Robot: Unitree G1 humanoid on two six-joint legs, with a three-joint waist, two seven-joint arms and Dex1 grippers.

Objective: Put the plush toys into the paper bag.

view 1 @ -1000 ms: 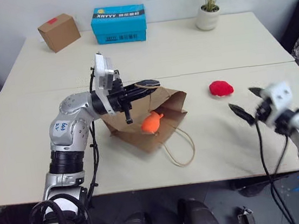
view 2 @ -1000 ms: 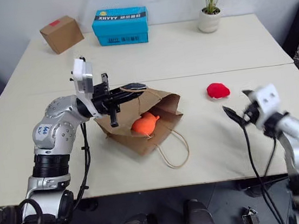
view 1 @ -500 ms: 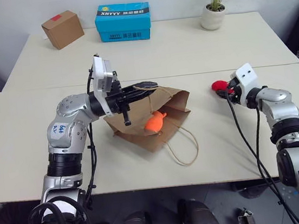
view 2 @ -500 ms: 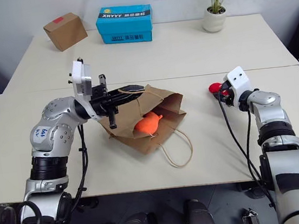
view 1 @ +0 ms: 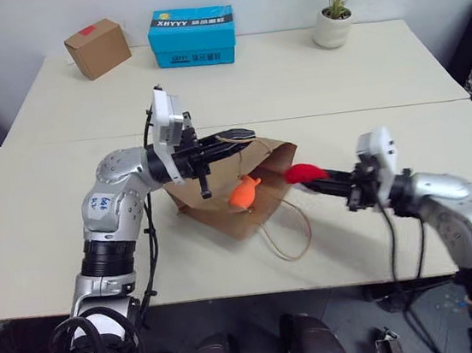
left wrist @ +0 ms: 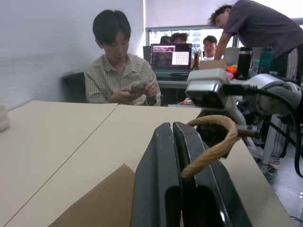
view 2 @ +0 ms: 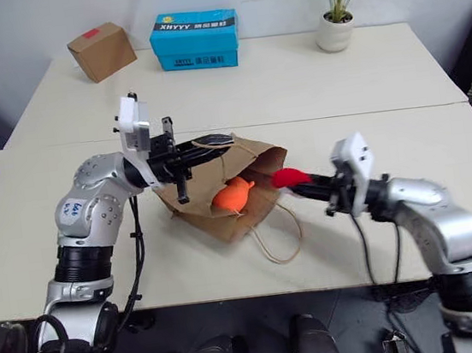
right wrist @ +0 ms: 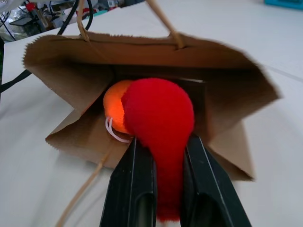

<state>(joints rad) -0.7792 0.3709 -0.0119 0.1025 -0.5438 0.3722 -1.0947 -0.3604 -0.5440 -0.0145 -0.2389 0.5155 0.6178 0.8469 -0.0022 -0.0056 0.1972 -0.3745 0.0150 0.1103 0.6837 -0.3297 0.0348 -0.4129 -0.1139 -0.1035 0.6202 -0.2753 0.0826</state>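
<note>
Right gripper: fingers closed on the red toy. In the right wrist view the toy's narrow end is squeezed between the two black fingers and its round bulk sticks out past the fingertips. Its long axis runs along the fingers, toward the paper bag. The toy hangs clear of the table, just in front of the bag's open mouth and not yet past the rim. The right arm reaches level toward the bag from the bag's right side.

Paper bag: lies on its side on the table, mouth gaping toward the right gripper, closed bottom toward the left arm. One loop handle trails flat on the table on the near side of the mouth.

Orange toy: already inside the bag, resting on the lower wall just behind the mouth. From the right wrist view it sits directly behind the red toy and is partly covered by it; a small white loop hangs at its front, toward the opening.

Left gripper: fingers pressed together, pinching the bag's other twisted handle, which arches over one fingertip. The gripper sits at the upper edge of the bag's mouth, holding that edge raised off the table.

Beyond the bag, at the table's far edge: a small cardboard box, a blue box, and a potted plant at the far right corner.

In the left wrist view, people sit and stand past the table's end.
</note>
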